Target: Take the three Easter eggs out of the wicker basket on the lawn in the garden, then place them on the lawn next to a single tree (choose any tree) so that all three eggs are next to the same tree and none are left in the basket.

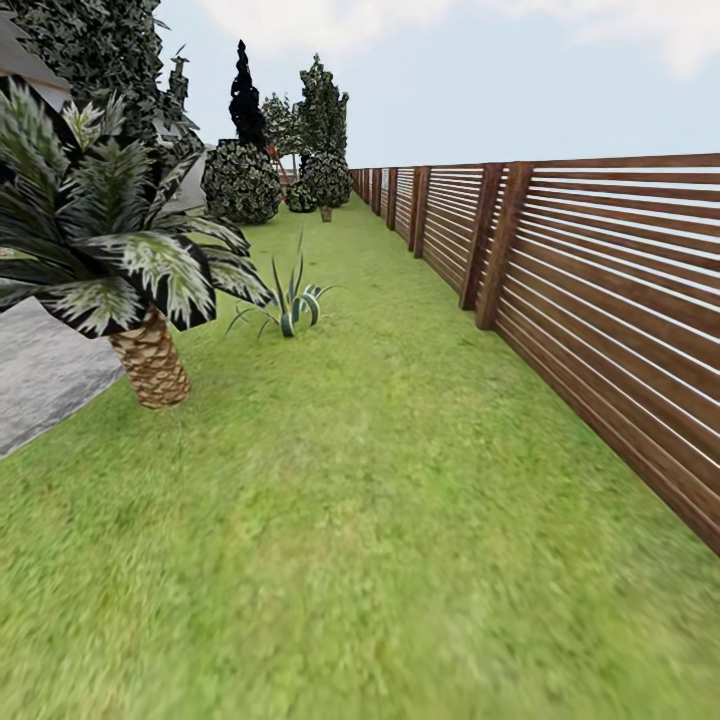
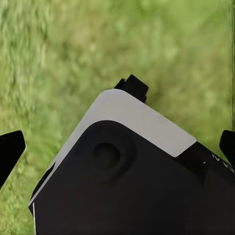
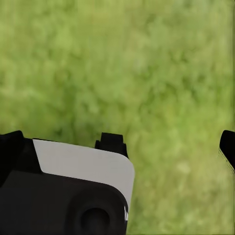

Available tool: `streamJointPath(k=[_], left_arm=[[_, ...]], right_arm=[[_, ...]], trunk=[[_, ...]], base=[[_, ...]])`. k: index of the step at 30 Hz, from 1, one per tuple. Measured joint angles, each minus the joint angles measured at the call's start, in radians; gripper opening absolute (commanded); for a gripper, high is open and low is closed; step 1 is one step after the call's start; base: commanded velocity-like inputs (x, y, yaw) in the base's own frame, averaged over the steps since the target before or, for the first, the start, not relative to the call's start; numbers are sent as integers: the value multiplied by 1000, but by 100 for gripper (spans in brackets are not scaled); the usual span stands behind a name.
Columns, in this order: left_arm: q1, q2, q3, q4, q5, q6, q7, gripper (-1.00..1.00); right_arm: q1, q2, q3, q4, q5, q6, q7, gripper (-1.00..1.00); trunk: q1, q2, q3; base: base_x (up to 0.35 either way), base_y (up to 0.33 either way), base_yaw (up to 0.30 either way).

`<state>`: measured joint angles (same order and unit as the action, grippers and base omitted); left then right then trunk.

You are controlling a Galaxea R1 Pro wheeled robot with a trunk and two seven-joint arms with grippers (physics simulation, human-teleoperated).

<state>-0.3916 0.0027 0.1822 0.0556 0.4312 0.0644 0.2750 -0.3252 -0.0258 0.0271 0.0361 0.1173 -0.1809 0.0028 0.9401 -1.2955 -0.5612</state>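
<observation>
- I am driving along the lawn [image 1: 380, 480] beside the slatted wooden fence [image 1: 600, 300]; no basket or eggs are visible ahead, so I judge this a search leg.
- A palm [image 1: 120, 270] stands at my left by the grey paving [image 1: 40, 370], with an agave [image 1: 290, 305] and round bushes [image 1: 242, 182] further on.
- Both wrist cameras look down on grass: each end effector's fingertips [image 2: 11, 149] [image 3: 227, 144] sit wide apart, released, grasping nothing.
- I'd steer slowly, panning the head to find the basket.
</observation>
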Motion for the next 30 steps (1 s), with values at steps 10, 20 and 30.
streamJointPath(k=[10,20,30], left_arm=[[0,0,0,0,0,0,0,100],[0,0,0,0,0,0,0,100],[0,-1,0,0,0,0,0,100]], right_arm=[[0,0,0,0,0,0,0,100],[0,0,0,0,0,0,0,100],[0,0,0,0,0,0,0,100]], trunk=[[0,0,0],[0,0,0],[0,0,0]], base=[[317,0,0],[317,0,0],[317,0,0]])
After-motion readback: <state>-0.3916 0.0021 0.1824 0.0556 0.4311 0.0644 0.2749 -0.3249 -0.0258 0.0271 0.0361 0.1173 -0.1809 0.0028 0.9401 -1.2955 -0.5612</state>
